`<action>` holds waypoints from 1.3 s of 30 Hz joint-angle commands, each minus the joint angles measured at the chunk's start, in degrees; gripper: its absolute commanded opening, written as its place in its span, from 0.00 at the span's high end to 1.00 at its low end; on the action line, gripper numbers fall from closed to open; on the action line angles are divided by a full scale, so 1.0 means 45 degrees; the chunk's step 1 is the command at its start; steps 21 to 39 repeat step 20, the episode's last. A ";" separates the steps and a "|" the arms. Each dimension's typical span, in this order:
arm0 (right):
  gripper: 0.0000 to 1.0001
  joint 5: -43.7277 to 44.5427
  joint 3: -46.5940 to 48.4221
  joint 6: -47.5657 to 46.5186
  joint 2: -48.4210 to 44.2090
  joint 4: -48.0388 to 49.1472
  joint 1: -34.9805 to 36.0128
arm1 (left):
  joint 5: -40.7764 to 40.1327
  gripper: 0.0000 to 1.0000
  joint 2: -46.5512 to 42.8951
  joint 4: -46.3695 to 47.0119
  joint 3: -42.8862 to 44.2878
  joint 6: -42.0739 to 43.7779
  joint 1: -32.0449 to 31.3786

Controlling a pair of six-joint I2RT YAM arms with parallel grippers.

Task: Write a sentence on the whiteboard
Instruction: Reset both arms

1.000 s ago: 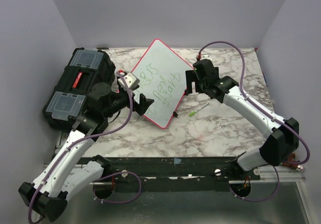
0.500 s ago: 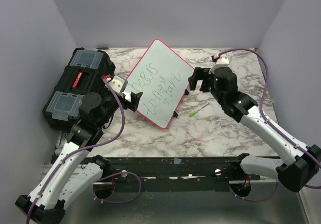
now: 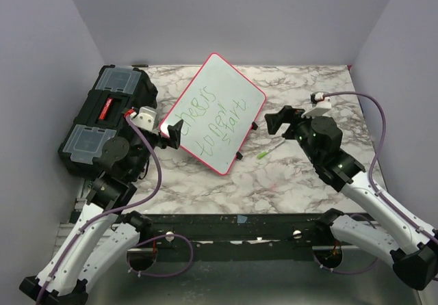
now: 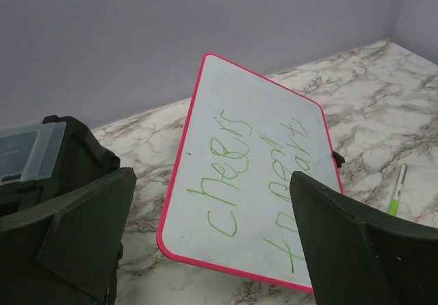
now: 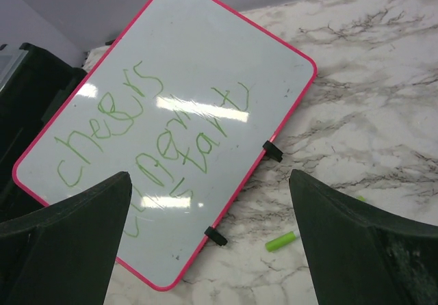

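Your left claw [image 3: 171,133] and right claw [image 3: 277,124] hang released either side of the whiteboard [image 3: 222,107]; marbled bench [image 3: 287,175] beneath it, lilac walls [image 3: 226,11] behind.

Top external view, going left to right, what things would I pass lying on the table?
black toolbox → whiteboard → green marker
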 commanded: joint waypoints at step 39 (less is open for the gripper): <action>0.00 -0.0110 -0.1502 0.0897 -0.1610 0.0382 -0.0026 | -0.0694 0.02 -0.0167 0.0582 -0.0287 0.0053 0.0039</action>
